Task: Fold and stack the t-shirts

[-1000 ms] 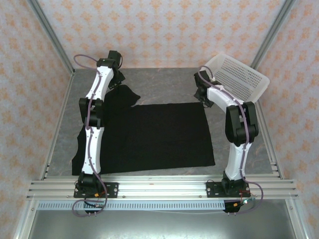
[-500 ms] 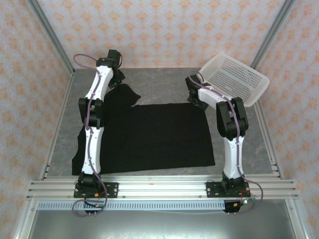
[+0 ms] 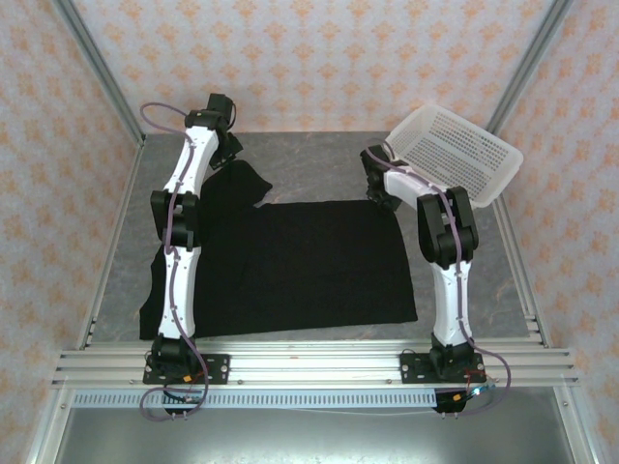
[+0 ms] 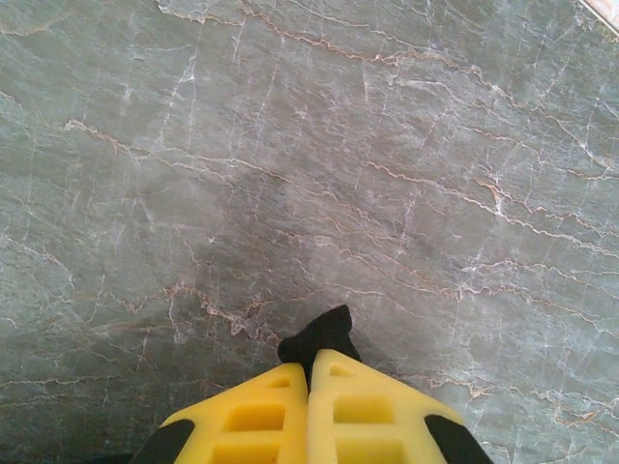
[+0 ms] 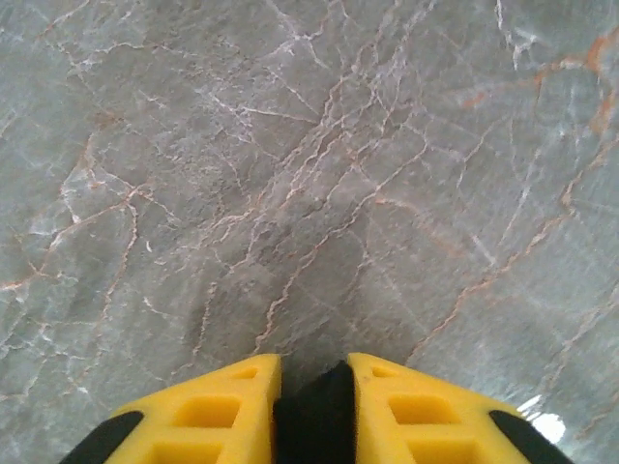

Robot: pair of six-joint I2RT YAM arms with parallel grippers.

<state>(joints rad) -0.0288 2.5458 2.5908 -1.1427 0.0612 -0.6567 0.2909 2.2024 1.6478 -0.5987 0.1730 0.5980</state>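
Observation:
A plain black t-shirt [image 3: 309, 261] lies spread flat on the grey marble table [image 3: 309, 159], one sleeve reaching to the far left. My left gripper [image 3: 228, 155] stands at that far left tip. In the left wrist view, the left gripper [image 4: 309, 365] is shut on a small point of black fabric [image 4: 324, 333] that pokes out past the yellow fingers. My right gripper [image 3: 378, 193] is at the shirt's far right corner. Seen from the right wrist, the right gripper [image 5: 314, 372] has a fold of black cloth [image 5: 314, 420] filling the narrow gap between its yellow fingers.
A white perforated basket [image 3: 455, 155] sits tilted at the far right corner, just behind the right arm. Metal frame posts run along both sides of the table. Bare marble lies beyond the shirt's far edge.
The right arm swung left and down from beside the basket to the shirt's far right corner, and its fingers closed in on the cloth. The left arm has barely moved.

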